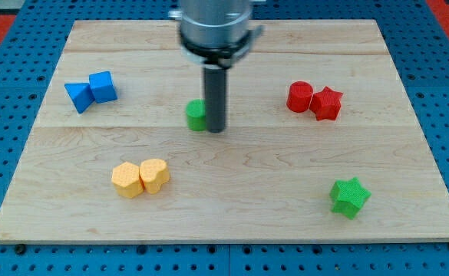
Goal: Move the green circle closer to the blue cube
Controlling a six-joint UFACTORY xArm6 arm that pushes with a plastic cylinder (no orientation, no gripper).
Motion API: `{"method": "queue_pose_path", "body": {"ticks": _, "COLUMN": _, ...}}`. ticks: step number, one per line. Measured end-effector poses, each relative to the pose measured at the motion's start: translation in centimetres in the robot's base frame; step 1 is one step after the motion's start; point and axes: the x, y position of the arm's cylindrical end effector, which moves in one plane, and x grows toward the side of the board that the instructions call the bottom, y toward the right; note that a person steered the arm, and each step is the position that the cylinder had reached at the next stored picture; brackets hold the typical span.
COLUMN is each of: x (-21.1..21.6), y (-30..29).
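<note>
The green circle (196,115) sits on the wooden board near the middle, partly hidden by my rod. My tip (216,129) is right against the circle's right side. The blue cube (103,86) stands at the view's upper left, touching a blue triangular block (78,96) on its left. The green circle lies well to the right of the blue cube and a little lower.
A red cylinder (300,96) and a red star (326,103) touch at the upper right. Two yellow blocks (127,179) (155,175) sit side by side at the lower left. A green star (350,197) lies at the lower right. The board's edge (224,239) runs along the bottom.
</note>
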Motion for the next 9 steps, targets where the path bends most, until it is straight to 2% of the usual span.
{"method": "queue_pose_path", "body": {"ticks": 1, "x": -0.7, "y": -1.7}}
{"method": "queue_pose_path", "body": {"ticks": 3, "x": -4.6, "y": 1.1}}
{"method": "queue_pose_path", "body": {"ticks": 5, "x": -3.6, "y": -12.2}}
{"method": "queue_pose_path", "body": {"ticks": 6, "x": -3.7, "y": -12.4}}
{"method": "queue_pose_path", "body": {"ticks": 9, "x": 3.4, "y": -12.2}}
